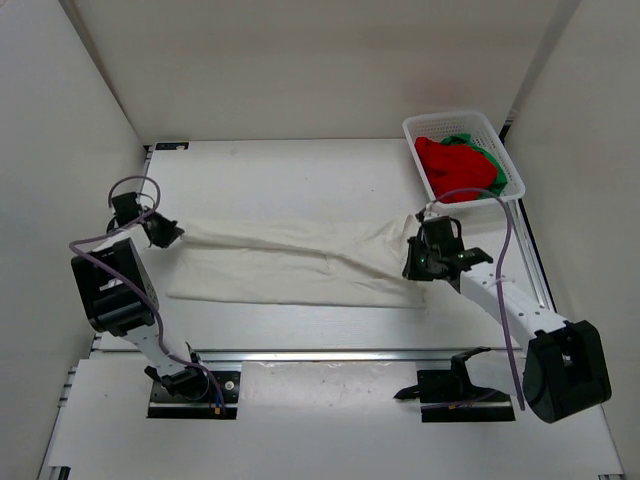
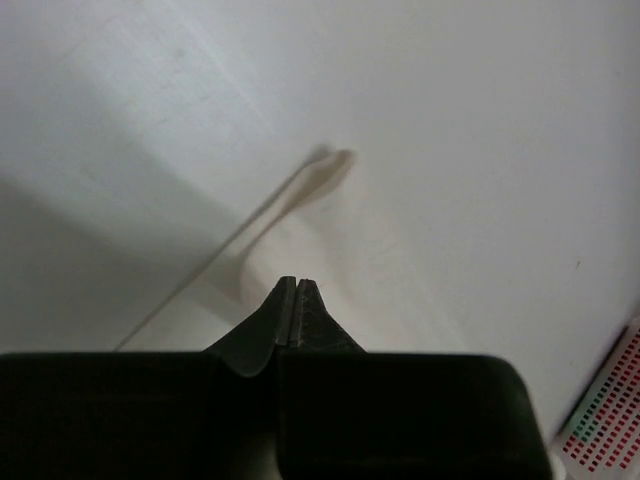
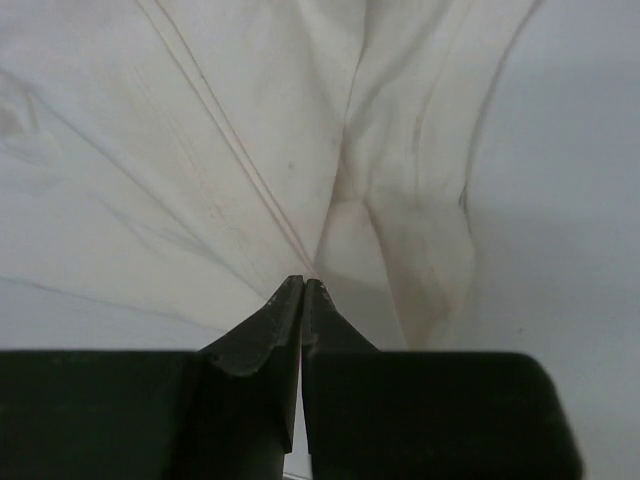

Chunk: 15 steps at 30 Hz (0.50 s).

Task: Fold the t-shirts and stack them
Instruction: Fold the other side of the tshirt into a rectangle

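A white t-shirt (image 1: 290,262) hangs stretched in a long band across the table between both arms. My left gripper (image 1: 172,234) is shut on its left end, and the left wrist view shows the pads (image 2: 297,283) pressed together with a ridge of white cloth (image 2: 312,188) running away from them. My right gripper (image 1: 412,252) is shut on the right end. In the right wrist view, creases of the white t-shirt (image 3: 250,130) fan out from the closed tips (image 3: 304,281). A bright red t-shirt (image 1: 455,166) and a green t-shirt (image 1: 463,140) lie bunched in the basket.
The white lattice basket (image 1: 509,160) stands at the back right corner of the table. White walls close in the left, back and right sides. A metal rail (image 1: 340,352) runs along the near edge by the arm bases. A strip with red and green marks (image 2: 605,425) shows at lower right.
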Each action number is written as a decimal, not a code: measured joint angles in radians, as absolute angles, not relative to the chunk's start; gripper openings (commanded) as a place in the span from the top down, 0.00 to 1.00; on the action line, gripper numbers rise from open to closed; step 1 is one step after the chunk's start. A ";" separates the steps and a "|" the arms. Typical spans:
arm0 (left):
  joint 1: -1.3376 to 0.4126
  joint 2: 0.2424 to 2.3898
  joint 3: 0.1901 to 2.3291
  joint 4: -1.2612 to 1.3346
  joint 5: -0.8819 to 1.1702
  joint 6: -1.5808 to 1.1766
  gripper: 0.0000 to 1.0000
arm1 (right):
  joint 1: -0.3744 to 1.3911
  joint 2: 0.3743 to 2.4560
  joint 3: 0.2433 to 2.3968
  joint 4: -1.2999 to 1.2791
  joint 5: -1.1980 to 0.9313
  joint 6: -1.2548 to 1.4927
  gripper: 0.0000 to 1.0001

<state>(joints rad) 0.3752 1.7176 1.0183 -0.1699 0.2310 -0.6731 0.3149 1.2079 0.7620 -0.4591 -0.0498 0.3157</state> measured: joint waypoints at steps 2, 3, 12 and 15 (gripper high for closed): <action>0.408 1.706 0.955 -0.154 0.250 -0.697 0.81 | 0.330 1.169 0.673 -0.435 -0.053 0.342 0.98; 0.428 1.701 0.926 -0.145 0.258 -0.714 0.74 | 0.337 1.155 0.635 -0.427 -0.057 0.354 0.98; 0.443 1.557 0.857 -0.040 0.278 -0.845 0.57 | 0.377 1.144 0.646 -0.421 -0.055 0.387 0.82; 0.350 1.465 0.860 0.006 0.252 -0.842 0.59 | 0.408 1.197 0.749 -0.377 -0.073 0.377 1.00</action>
